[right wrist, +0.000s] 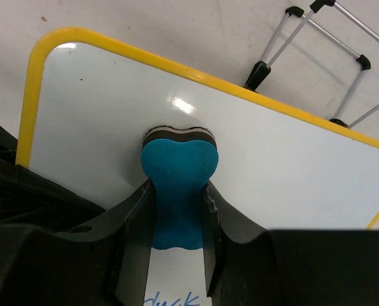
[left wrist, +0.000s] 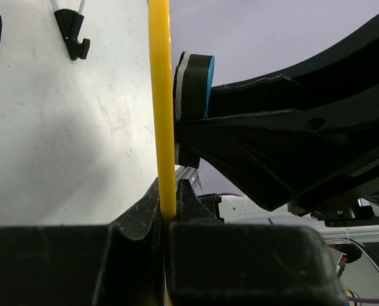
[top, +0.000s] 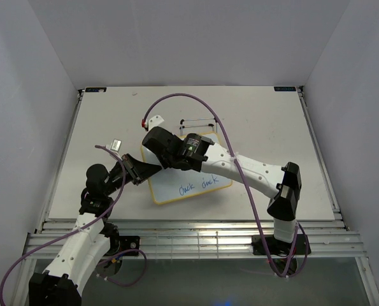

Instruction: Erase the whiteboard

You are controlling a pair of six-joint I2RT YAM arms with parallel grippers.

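Observation:
The whiteboard (top: 199,186), white with a thin yellow frame, lies at the table's middle with blue "duck duck" written along its near part. My left gripper (top: 150,171) is shut on its left frame edge; in the left wrist view the yellow edge (left wrist: 162,95) runs up from between the closed jaws (left wrist: 169,190). My right gripper (right wrist: 178,188) is shut on the blue bone-shaped eraser (right wrist: 179,166), whose felt end presses on the board's upper left area (right wrist: 100,108). That part of the board is blank. In the top view the right gripper (top: 156,145) hides the eraser.
A thin silver wire stand (top: 199,124) stands just behind the board, close to its far edge (right wrist: 316,57). A small white piece with a red tip (top: 152,121) and a small silver object (top: 116,145) are mounted on my arms. White walls enclose the table.

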